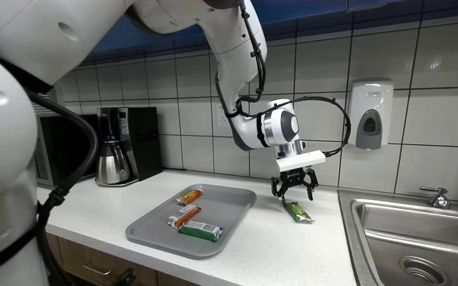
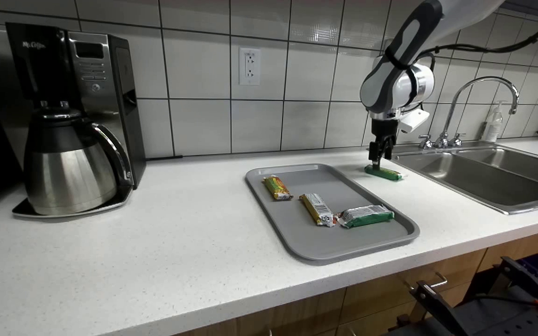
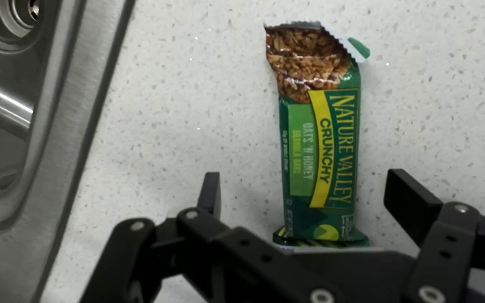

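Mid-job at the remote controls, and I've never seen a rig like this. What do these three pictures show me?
The machine is a white robot arm ending in a black two-finger gripper. Two pictures come from cameras outside the robot; the close-up comes from a camera on its wrist. On the counter, a gray tray carries three wrapped bars, and a green granola bar lies between tray and sink. A coffee maker stands farther along. Nothing is held: the gripper is open, and the wrist view shows gaps between its fingers and the granola bar.
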Action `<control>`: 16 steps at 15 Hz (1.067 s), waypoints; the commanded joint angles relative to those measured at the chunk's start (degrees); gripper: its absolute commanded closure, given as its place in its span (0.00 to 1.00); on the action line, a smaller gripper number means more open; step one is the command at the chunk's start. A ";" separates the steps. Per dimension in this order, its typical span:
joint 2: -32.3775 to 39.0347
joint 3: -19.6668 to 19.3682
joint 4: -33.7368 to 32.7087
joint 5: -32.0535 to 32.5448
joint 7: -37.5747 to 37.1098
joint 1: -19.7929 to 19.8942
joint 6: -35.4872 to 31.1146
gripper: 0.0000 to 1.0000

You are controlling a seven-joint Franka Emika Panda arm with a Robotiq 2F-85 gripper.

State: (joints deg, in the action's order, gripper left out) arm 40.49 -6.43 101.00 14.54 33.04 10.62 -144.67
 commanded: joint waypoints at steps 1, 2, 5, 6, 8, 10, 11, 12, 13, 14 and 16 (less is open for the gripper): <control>-3.48 1.62 2.30 0.41 -0.17 0.83 1.68 0.00; -4.06 1.83 2.85 0.36 -0.09 0.81 1.65 0.00; -6.58 2.42 5.38 0.36 -0.15 0.51 1.49 0.00; -7.46 2.62 6.27 0.36 -0.18 0.43 1.40 0.00; -9.48 3.10 8.36 0.15 -0.14 0.30 1.51 0.00; -11.60 3.61 10.62 -0.06 -0.08 0.18 1.65 0.00; -12.77 3.80 11.88 -0.06 -0.12 0.05 1.65 0.00; -13.85 4.03 13.01 -0.17 -0.10 -0.03 1.81 0.00; -14.94 4.21 14.20 -0.27 -0.05 -0.08 1.85 0.00; -16.10 4.45 15.35 -0.43 0.02 -0.14 2.13 0.00; -18.59 4.75 17.84 -0.58 0.05 -0.33 2.56 0.00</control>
State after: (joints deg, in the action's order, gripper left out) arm 27.67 -2.50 113.56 14.53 33.04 10.28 -143.93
